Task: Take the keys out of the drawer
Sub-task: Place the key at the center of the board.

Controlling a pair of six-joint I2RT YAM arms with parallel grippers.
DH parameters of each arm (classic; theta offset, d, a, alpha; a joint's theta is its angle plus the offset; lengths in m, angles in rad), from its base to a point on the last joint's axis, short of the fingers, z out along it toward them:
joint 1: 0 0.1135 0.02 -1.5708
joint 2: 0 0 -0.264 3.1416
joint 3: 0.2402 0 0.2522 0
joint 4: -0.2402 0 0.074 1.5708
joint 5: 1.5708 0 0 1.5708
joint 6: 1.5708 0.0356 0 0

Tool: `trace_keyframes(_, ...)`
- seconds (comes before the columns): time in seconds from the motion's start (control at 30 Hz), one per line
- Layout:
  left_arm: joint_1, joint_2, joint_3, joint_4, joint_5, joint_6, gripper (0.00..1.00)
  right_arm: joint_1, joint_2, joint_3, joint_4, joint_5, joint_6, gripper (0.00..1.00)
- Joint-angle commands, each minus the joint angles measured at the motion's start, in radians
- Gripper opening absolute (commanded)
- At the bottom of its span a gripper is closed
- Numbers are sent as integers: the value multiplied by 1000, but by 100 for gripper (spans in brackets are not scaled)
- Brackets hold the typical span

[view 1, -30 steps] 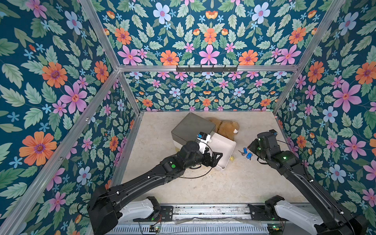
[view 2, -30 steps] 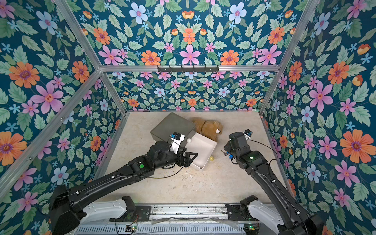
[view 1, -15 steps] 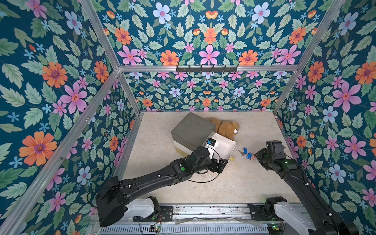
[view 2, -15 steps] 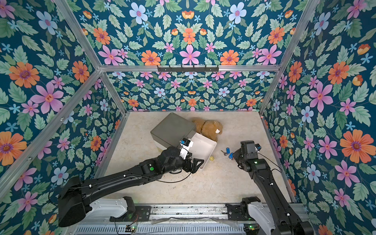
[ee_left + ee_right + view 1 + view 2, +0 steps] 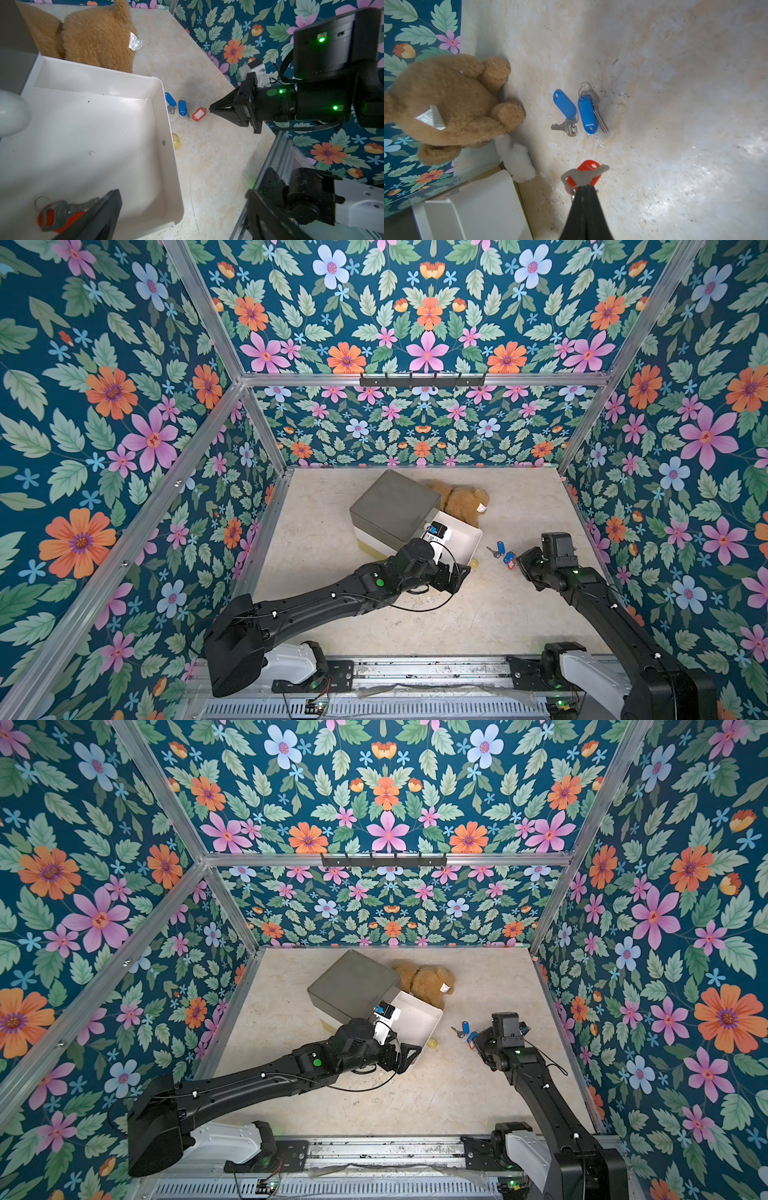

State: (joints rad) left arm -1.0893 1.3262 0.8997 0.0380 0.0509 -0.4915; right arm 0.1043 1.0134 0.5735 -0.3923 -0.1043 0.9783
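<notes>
Beige tabletop [image 5: 374, 635], floral walls [image 5: 124, 406]. The right gripper [image 5: 584, 187] pinches a red-tagged key [image 5: 583, 175]. Two blue-tagged keys [image 5: 577, 110] lie just past its tips. The left gripper [image 5: 456, 577] stands parted, one finger [image 5: 99, 214] over a second red-tagged key [image 5: 58, 214] inside the drawer [image 5: 166, 166]. The teddy bear [image 5: 452, 104] sits beyond, with bare table opposite.

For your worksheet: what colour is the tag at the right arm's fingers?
Red tag; clearest in the left wrist view.

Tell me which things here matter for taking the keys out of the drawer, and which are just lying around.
Job: white drawer; red-tagged key inside it; second red-tagged key, held by the right gripper; two blue-tagged keys on the table.
Lying about: teddy bear; white fluff.
</notes>
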Motion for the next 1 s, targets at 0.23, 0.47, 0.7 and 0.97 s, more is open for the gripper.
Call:
trace_keyframes(0.23,0,29,8,30,24,4,99,-83,41,-58,89,-59,-16,0)
trace_keyframes(0.47,-3,29,5,45,2,14,99,-149,66,-69,114,-71,-52,0)
trace_keyframes(0.7,-10,34,4,45,-10,22,99,-196,136,-41,157,-90,-81,0)
trace_keyframes(0.97,-12,24,-1,42,-28,33,99,-208,239,14,197,-104,-92,0)
